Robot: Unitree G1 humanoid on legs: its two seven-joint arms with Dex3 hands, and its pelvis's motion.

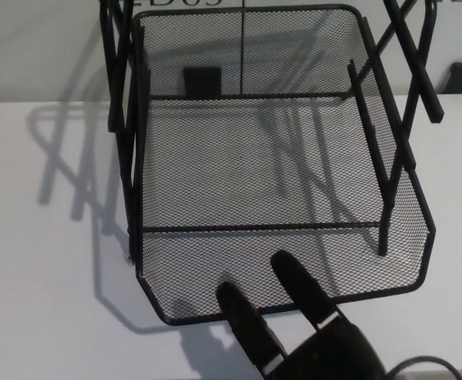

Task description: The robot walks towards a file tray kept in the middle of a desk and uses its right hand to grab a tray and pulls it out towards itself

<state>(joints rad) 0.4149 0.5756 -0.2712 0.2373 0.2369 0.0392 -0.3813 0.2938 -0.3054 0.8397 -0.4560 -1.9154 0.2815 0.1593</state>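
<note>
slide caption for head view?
Robot's black right hand hooks two fingers over the black wire-mesh file tray's front rim on white desk.
</note>
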